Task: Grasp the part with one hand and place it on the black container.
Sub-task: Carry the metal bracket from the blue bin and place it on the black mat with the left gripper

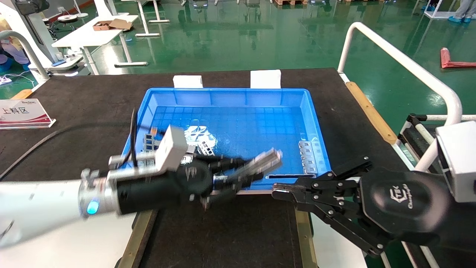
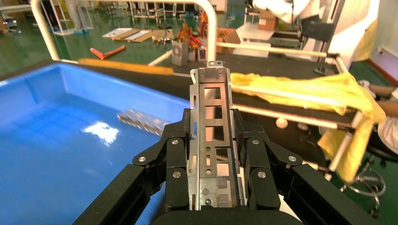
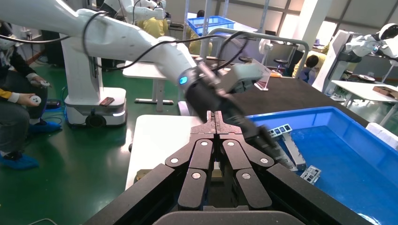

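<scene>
My left gripper [image 1: 238, 174] is shut on the part [image 1: 262, 160], a slim silvery channel strip with rectangular openings. It holds the part above the front edge of the blue bin [image 1: 230, 93], pointing toward the bin's right side. In the left wrist view the part [image 2: 210, 80] sits lengthwise between the fingers [image 2: 186, 133] and sticks out past them. The black container [image 1: 223, 234], a matte-black tray with brass strips [image 1: 138, 230] along its sides, lies just in front of the bin, below the left gripper. My right gripper [image 1: 278, 191] is shut and empty at the tray's far right corner; it also shows in the right wrist view [image 3: 215, 117].
More metal parts lie in the bin at its right wall [image 1: 308, 156] and front left [image 1: 148, 141]. A sign [image 1: 24, 113] stands at the far left of the black mat. A white railing [image 1: 401, 63] runs along the right. Two white blocks [image 1: 187, 81] sit behind the bin.
</scene>
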### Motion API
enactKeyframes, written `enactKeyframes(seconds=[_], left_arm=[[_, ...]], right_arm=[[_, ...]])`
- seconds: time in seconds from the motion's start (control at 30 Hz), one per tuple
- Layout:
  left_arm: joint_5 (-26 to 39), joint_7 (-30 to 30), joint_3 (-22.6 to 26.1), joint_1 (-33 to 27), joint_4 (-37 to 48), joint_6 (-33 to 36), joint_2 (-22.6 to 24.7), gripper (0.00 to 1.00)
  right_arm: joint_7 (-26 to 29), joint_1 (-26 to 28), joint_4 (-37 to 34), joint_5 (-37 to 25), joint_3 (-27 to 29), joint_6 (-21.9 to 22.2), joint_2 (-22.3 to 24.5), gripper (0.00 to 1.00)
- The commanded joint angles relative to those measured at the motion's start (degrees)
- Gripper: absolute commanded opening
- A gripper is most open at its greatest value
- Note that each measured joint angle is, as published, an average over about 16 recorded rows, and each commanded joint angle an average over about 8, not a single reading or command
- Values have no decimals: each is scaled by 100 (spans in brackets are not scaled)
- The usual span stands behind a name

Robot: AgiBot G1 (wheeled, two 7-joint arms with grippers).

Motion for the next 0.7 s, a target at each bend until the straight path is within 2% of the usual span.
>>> enactKeyframes(seconds=[0.03, 0.2, 0.33, 0.7], left_arm=[[-59, -68, -23, 283, -585, -202, -283, 0], [-59, -152, 14, 1066, -1748, -1214, -792, 0], [-106, -207, 63, 1613, -2238, -1898, -967, 0], [-410, -199, 55, 2695, -2282, -3301, -642, 0]], right_arm=[[0, 0, 0, 0, 0, 0, 0, 0], [0, 0, 0, 0, 0, 0, 0, 0], [0, 0, 0, 0, 0, 0, 0, 0], [0, 0, 0, 0, 0, 0, 0, 0]])
